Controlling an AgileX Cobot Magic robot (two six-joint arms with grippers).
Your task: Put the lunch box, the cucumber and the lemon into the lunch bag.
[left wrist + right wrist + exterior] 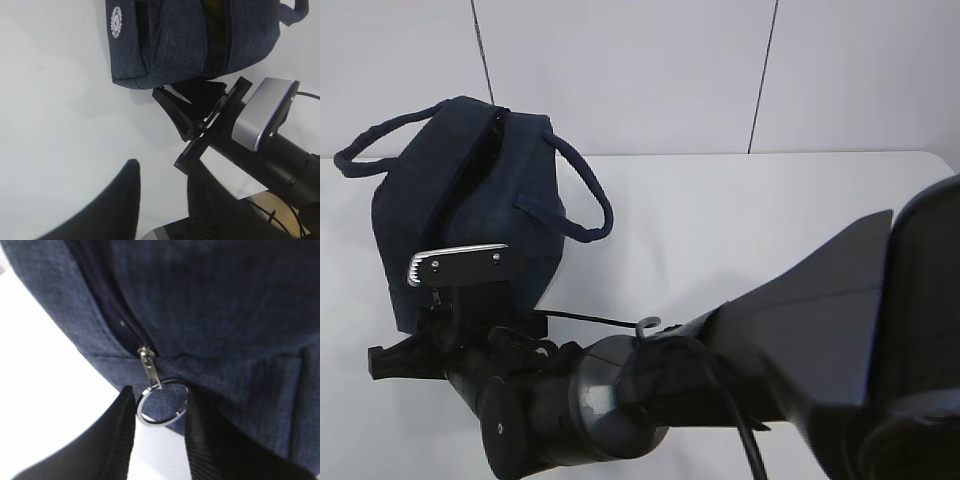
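A smooth white counter runs back to a pale panelled wall. Directly on it, toward the far left, sits a boxy dark navy fabric lunch bag with two loop handles, one lying over each side. In the left wrist view a white round emblem shows on its end panel.

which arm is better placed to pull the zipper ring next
Right, probably. The right gripper already has the silver ring pull between its fingers at the lunch bag; the left gripper hangs over bare table.
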